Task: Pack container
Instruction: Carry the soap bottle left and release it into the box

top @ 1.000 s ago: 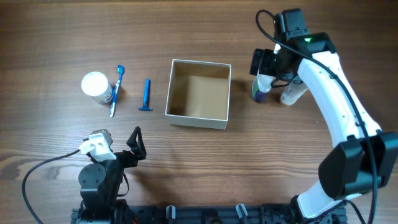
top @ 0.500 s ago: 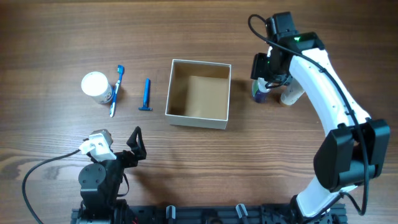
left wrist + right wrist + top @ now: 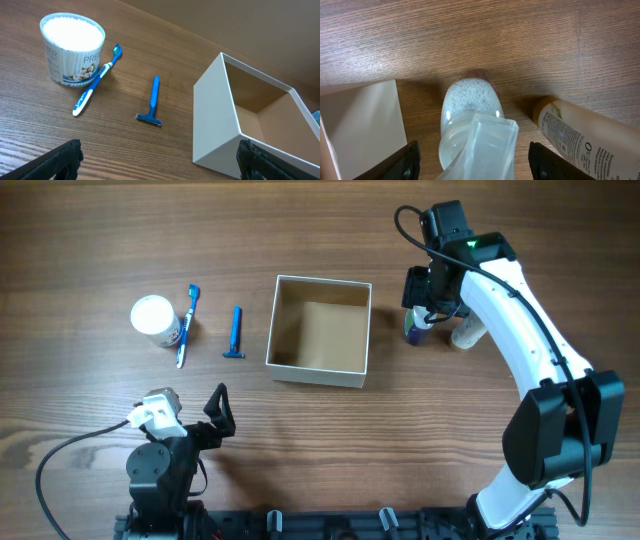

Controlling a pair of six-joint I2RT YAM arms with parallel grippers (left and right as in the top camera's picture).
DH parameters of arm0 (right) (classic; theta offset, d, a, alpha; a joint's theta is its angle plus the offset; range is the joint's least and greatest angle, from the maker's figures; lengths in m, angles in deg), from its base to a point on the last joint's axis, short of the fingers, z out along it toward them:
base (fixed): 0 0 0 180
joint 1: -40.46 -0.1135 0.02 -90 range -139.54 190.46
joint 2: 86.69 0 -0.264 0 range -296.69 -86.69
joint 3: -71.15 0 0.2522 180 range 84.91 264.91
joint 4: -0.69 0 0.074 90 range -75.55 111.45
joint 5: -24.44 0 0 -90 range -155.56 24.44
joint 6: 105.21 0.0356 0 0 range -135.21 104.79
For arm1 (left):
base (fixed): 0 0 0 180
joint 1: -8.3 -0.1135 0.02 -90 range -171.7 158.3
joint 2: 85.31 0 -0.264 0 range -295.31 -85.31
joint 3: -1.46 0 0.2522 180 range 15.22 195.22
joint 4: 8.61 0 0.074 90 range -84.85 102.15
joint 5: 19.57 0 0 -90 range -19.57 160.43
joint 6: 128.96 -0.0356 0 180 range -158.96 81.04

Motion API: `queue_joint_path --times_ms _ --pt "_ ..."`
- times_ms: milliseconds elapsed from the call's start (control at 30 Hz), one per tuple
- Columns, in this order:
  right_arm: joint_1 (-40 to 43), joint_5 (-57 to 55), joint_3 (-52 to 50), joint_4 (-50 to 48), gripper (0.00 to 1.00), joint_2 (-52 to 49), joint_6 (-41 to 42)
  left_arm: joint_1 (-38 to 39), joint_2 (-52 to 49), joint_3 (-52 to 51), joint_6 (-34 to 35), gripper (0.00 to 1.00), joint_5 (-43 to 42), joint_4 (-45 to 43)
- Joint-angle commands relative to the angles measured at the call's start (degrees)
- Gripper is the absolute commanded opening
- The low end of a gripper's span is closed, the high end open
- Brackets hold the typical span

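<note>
1. Overhead: the container (image 3: pixel 319 330) sits open-topped near the middle of the table (image 3: pixel 300 230), white outside and tan inside. The right claw (image 3: pixel 422 308) is just off its right wall, over a small clear bottle (image 3: pixel 418 328) that stands beside that wall. A tan bottle (image 3: pixel 465 333) lies just right of the clear one. The left claw (image 3: pixel 218 412) is near the front edge, below and left of the container and apart from it. Left of the container lie a blue razor (image 3: pixel 235 332), a blue toothbrush (image 3: pixel 187 326) and a white tub (image 3: pixel 155 318).

2. Left wrist: the left claw (image 3: pixel 160 165) is spread wide and grips nothing. The container (image 3: pixel 215 125) stands ahead to the right, with the razor (image 3: pixel 152 100), toothbrush (image 3: pixel 95 80) and tub (image 3: pixel 72 50) ahead to the left.

3. Right wrist: the right claw (image 3: pixel 475 160) is released, one finger on each side of the clear bottle (image 3: pixel 472 107), with gaps showing on both sides. The container's (image 3: pixel 365 125) white wall is just left of the bottle. The tan bottle (image 3: pixel 575 137) lies to the right.
</note>
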State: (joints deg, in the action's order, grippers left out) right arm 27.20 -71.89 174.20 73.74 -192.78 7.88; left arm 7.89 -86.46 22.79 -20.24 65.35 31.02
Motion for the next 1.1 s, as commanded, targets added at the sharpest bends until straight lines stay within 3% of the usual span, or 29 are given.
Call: queue_joint_path --times_ms 0,100,300,433,633,833,933,1067 --pt "-0.3 -1.6 -0.8 -0.3 0.69 -1.6 0.9 -0.3 0.3 -0.1 -0.3 1.0 -0.7 -0.1" --pt "-0.3 -1.6 -0.8 -0.3 0.69 -3.3 0.9 -0.3 0.3 -0.1 -0.3 1.0 -0.7 -0.1" --pt "-0.3 -1.4 -0.8 -1.4 0.56 -4.8 0.9 -0.3 0.3 -0.1 -0.3 1.0 -0.7 -0.1" --pt "-0.3 -1.4 -0.8 0.4 0.23 -3.9 0.2 -0.3 0.3 -0.1 -0.3 1.0 -0.7 -0.1" --pt "-2.3 -1.4 0.8 4.7 0.21 8.8 -2.1 -0.3 0.3 -0.1 -0.3 1.0 -0.7 -0.1" --pt "-15.8 -1.4 1.6 2.2 0.23 26.1 -1.4 -0.3 0.3 -0.1 -0.3 1.0 -0.7 -0.1" --pt "-23.6 -3.0 0.9 -4.0 0.22 24.4 4.0 -0.3 0.3 -0.1 -0.3 1.0 -0.7 -0.1" --pt "-24.9 -7.3 0.7 -7.7 0.26 10.1 8.2 -0.3 0.3 -0.1 -0.3 1.0 -0.7 -0.1"
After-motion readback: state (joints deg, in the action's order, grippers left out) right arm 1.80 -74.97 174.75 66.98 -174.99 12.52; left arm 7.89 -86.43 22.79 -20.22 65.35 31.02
